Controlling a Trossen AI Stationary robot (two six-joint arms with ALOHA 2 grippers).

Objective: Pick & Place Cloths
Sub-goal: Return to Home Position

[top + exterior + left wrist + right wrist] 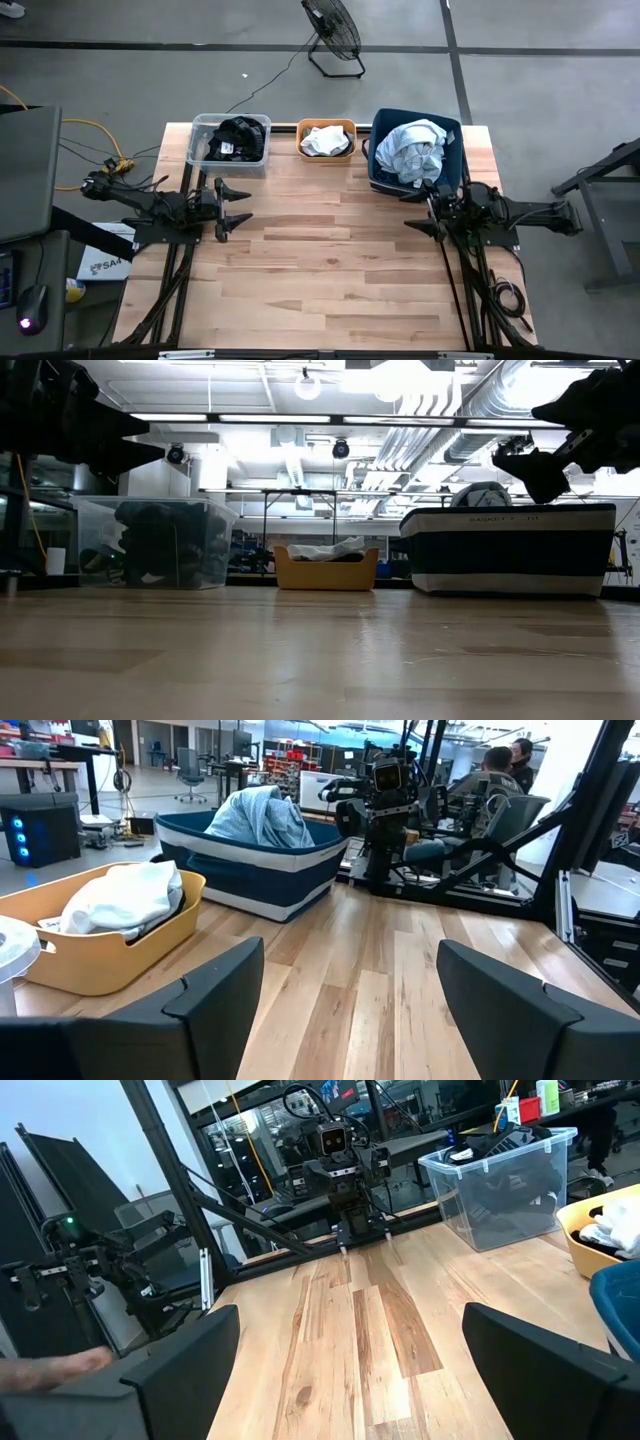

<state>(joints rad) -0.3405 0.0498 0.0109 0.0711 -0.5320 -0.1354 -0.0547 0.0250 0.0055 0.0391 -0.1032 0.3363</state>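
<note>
In the high view, three bins stand in a row along the upper edge of the light wooden tabletop [330, 270]. The clear plastic bin [200, 150] at the upper left holds the black cloths [238, 138], the small orange plastic bin [302, 150] in the upper middle holds the white cloth [323, 140], and the dark blue bin [380, 175] at the upper right is piled high with the light blue cloth [412, 150]. The dark left arm [165, 208] sits at the middle left of the frame and the dark right arm [500, 212] at the middle right, just below the blue bin, and each arm's jaws are spread wide apart.
</note>
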